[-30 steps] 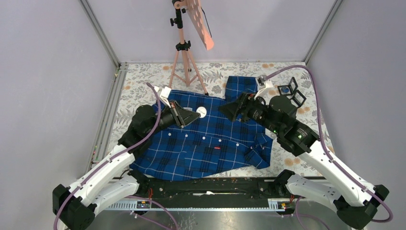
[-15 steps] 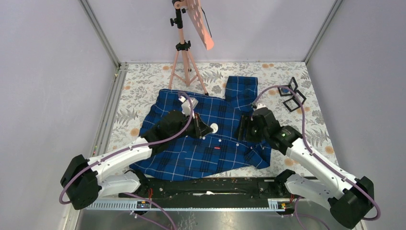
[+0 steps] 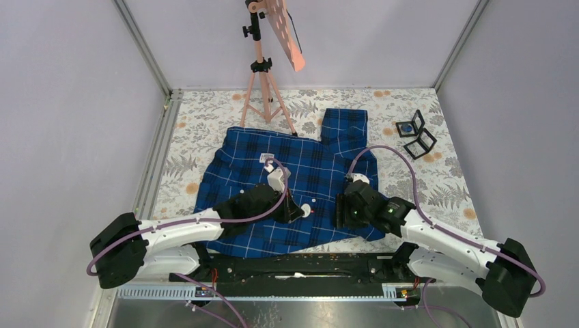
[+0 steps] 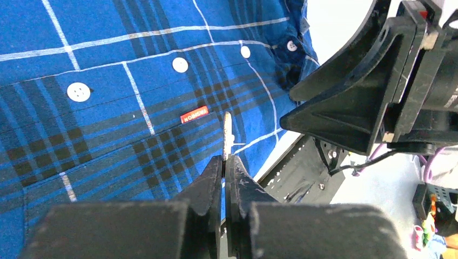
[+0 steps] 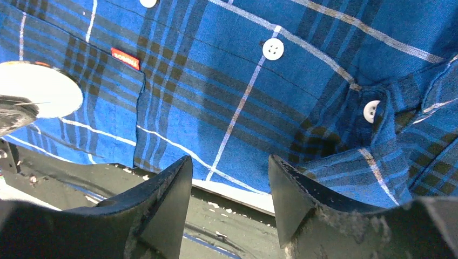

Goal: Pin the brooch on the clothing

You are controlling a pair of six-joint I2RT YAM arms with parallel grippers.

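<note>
The clothing (image 3: 300, 174), a dark-blue plaid shirt with white buttons, lies flat on the floral table. My left gripper (image 4: 224, 161) is shut on the brooch (image 4: 227, 135), a thin white disc seen edge-on just above the shirt, beside the small red tag (image 4: 194, 114). From above, the brooch (image 3: 305, 207) hovers over the shirt's lower front. My right gripper (image 5: 229, 164) stands open over the shirt's near hem with nothing between its fingers. It faces the brooch (image 5: 40, 89), which shows at its left. The right gripper (image 3: 339, 208) sits just right of the left gripper (image 3: 299, 210).
A pink tripod (image 3: 263, 82) carrying a tilted board (image 3: 287, 31) stands at the back of the table. Two small black hinged frames (image 3: 415, 133) lie at the back right. A black rail (image 3: 293, 263) runs along the near edge, just under the shirt's hem.
Both arms have drawn back toward the near edge. The left carried the brooch from the middle of the shirt's far half down to the red tag. The right gripper's jaws have narrowed somewhat.
</note>
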